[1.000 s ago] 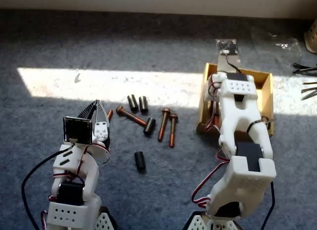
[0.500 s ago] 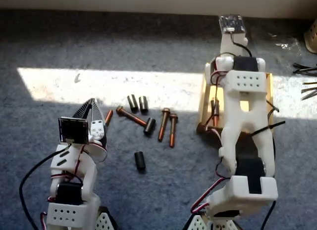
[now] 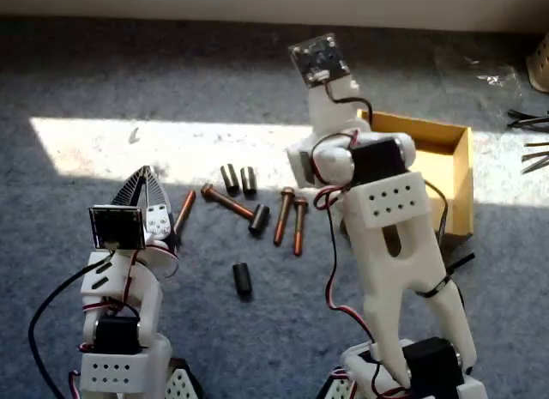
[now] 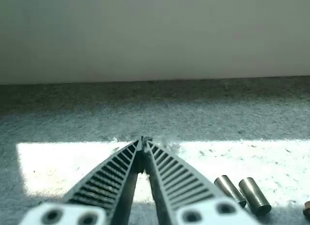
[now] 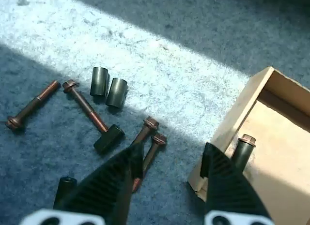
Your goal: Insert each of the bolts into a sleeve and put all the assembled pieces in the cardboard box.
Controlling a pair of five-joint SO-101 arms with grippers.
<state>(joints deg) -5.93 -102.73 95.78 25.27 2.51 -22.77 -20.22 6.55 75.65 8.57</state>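
- The right arm (image 3: 390, 236) has been swung away from the cardboard box (image 3: 461, 172), at the right of the high view, toward the middle of the picture.
- The left arm (image 3: 120, 279) has been nudged a little toward the left edge.
- The right gripper (image 5: 173, 150) is spread wide and nothing is held. One finished piece (image 5: 242, 151), a bolt in a sleeve, is seen lying in the box, so one drop-off looks done and a new pickup is likely next.
- The left gripper (image 4: 144, 140) is pressed together and empty, at the lower left of the high view.
- Four bolts are left mid-picture on the carpet (image 3: 86, 73): a single bolt (image 3: 184, 208), a bolt with a loose sleeve lying against its tip (image 3: 233, 202) and a pair of bolts (image 3: 292, 219).
- Three more loose sleeves (image 3: 238, 178) are left too, two together above the bolts and one below them.
- Much of the box floor is covered by the right arm in the high view.
- How deep the bolt sits in its sleeve cannot be made out.
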